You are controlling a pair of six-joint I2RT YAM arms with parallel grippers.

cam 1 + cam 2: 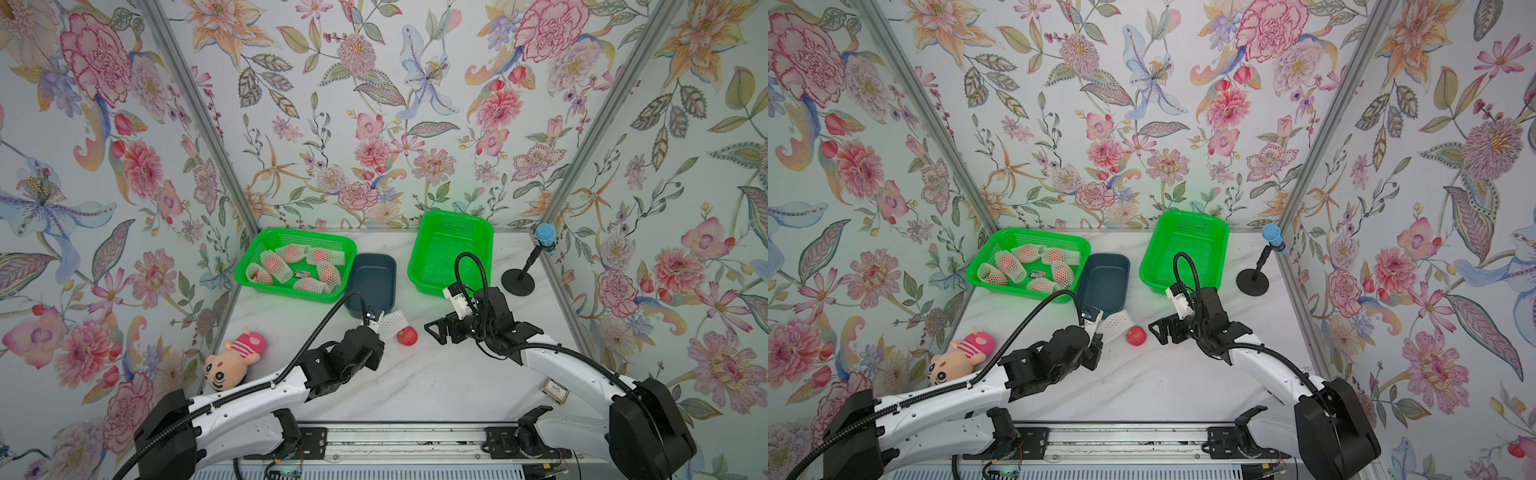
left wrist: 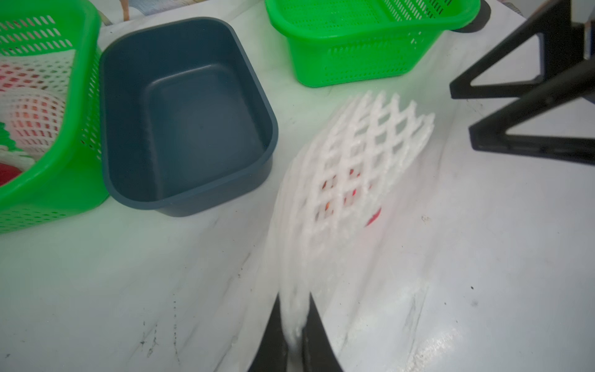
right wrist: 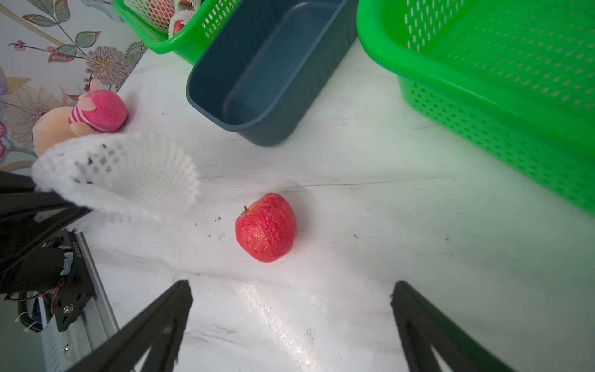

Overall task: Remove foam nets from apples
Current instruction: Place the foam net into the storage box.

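Beside apple [image 1: 407,336], left hand [image 2: 294,309] clamped on net [image 2: 351,161].

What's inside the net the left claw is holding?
Nothing: the foam net gapes hollow in the left claw; the bare apple lies apart on the table. The net's pinched end is hidden by the claw.

Glossy, smooth marble-look white with grey veins and a few dark specks on the table [image 1: 415,374]. Soft, matt white foam mesh for the net [image 3: 128,174]. Dull red skin, finely streaked, on the bare apple [image 3: 265,227]. Shiny perforated green plastic for the left-hand basket [image 1: 291,293] and the right-hand basket [image 1: 449,249]; smooth, matt blue-grey plastic for the tub [image 2: 206,128] between them. Fuzzy cloth on the plush toy [image 1: 235,357], lower left of both top views. Matt floral print on the walls [image 1: 374,104]. Brushed metal on the rail [image 1: 395,442] along the bottom edge.
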